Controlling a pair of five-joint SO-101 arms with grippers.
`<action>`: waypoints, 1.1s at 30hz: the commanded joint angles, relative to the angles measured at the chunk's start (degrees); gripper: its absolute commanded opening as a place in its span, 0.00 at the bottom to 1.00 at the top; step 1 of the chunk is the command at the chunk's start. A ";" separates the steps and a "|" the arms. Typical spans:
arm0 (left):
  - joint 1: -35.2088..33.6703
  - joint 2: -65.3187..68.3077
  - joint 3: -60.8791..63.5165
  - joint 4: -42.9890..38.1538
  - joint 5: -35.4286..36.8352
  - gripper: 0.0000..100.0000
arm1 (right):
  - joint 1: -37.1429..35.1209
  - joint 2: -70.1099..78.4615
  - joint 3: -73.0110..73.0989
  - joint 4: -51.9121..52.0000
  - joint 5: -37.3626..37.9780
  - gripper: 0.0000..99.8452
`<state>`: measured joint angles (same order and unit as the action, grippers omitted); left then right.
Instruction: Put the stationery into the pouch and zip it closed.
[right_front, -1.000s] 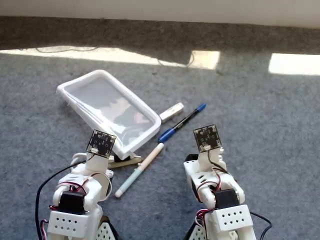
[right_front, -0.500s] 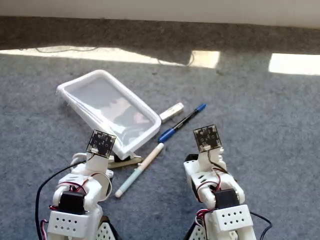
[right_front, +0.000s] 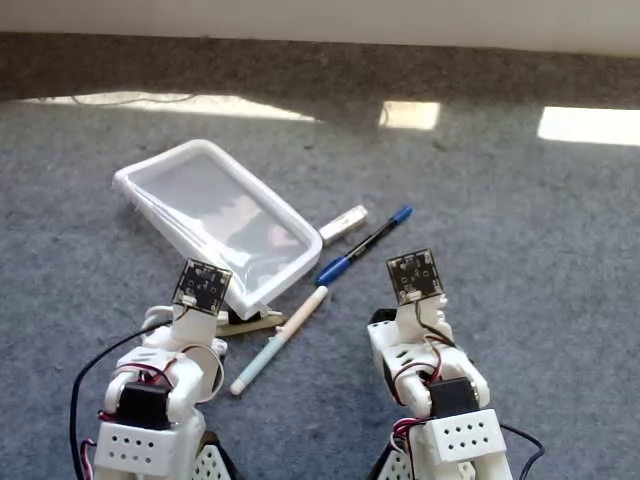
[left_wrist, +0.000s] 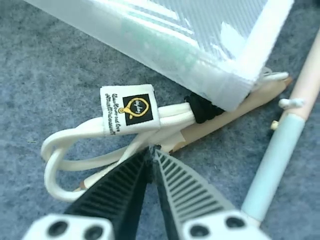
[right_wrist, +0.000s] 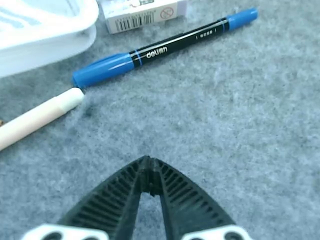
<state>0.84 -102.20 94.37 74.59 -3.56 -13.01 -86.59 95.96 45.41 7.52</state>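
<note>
- Grey carpet covers the work surface, sunlit in patches along its far edge; the stationery all lies outside the pouch (right_front: 215, 220), so I judge the step in hand to be the first pick
- the pouch lies flat, left of centre; its near corner rests over a tan stick (left_wrist: 235, 112), and a white cord loop (left_wrist: 75, 150) trails from that corner
- a blue pen (right_front: 365, 245) lies slantwise just right of the pouch; a boxed eraser (right_front: 343, 223) sits just beyond it; a cream-and-pale-blue pen (right_front: 278, 340) lies nearer, its cream end close to the blue cap
- the left gripper (left_wrist: 151, 152) has its fingers together, tips at the cord, clamping nothing that I can see; the right gripper (right_wrist: 148, 162) has its fingers together too, over bare carpet near the blue pen
- to pick well, the right gripper should spread its fingers first, then close across the blue pen's barrel near its middle so it lifts level; whether the pouch's mouth is unzipped I cannot tell, so check that first
</note>
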 joint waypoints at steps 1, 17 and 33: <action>-5.67 -0.31 -4.44 0.18 0.35 0.01 | 0.48 -0.40 8.57 0.13 0.53 0.00; -23.96 -0.31 -8.40 -1.85 -15.65 0.01 | 11.12 -0.40 -0.92 0.22 0.62 0.01; -27.38 -0.31 -8.31 -4.04 -8.26 0.17 | -10.77 0.22 -36.88 16.40 0.18 0.05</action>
<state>-25.80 -102.37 88.75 71.78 -14.55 -18.37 -86.77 65.01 61.41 7.52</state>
